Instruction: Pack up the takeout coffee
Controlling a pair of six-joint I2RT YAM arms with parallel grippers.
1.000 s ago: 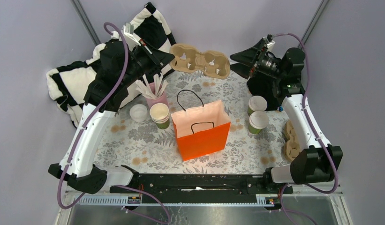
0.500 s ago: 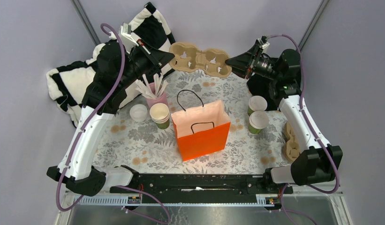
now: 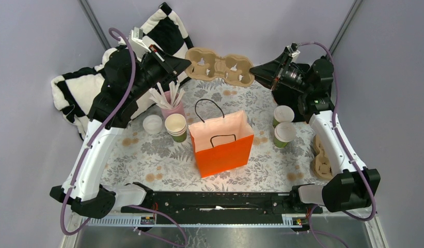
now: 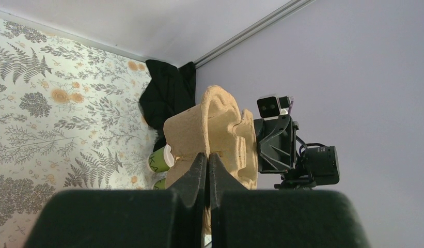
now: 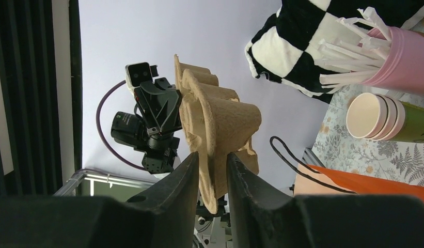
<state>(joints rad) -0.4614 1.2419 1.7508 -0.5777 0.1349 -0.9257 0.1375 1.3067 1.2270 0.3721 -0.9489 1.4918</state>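
My two arms meet at one load at the far edge of the table [image 3: 147, 155]: a brown pulp cup carrier [image 3: 220, 66], held at the left end. The left gripper [image 3: 188, 63] has its fingers pinched together on the carrier's left rim. The right gripper [image 3: 252, 70] is still closing, with a finger on each side of the rim at the right end.

The takeout coffee stands on the right side of the table, close under the right arm: one lidded green cup [image 3: 283, 114] and, just nearer to me, a second lidded cup [image 3: 285, 133]. I cannot tell whether the two touch.

An orange paper bag [image 3: 223, 147] stands open and upright at the centre. To its left are a stack of lidless cups [image 3: 176, 127], a pink cup of white sticks [image 3: 171, 106] and a loose white lid [image 3: 152, 124]. A black-and-white checked cloth [image 3: 75, 93] lies at the far left, and spare carriers [image 3: 321, 155] sit at the right edge.
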